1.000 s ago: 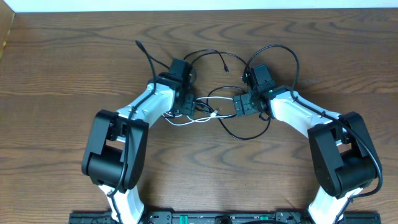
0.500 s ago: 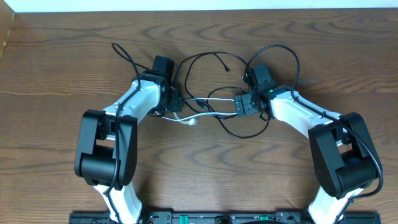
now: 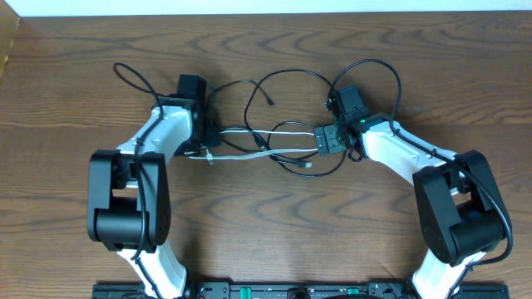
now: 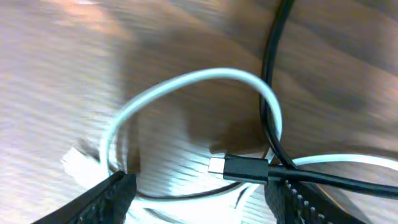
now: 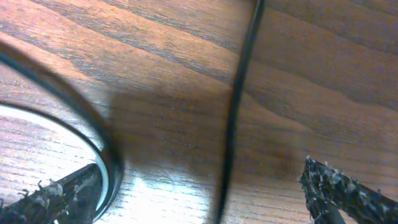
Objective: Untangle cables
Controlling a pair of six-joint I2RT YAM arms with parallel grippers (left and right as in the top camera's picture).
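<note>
Before closing open left fingers (image 4: 112,196) or open right fingers (image 5: 348,186), centre on thin white cord (image 4: 199,78), avoiding looping black cords (image 4: 269,62).

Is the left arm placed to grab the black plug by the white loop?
Likely yes: the black plug lies between the fingers of the open left pincer, though the white cable crosses there too.

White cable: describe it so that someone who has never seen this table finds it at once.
On the wooden table, look at the gap between the left arm and right arm. The white cable stretches across it among looping black cords; it alone is white.
</note>
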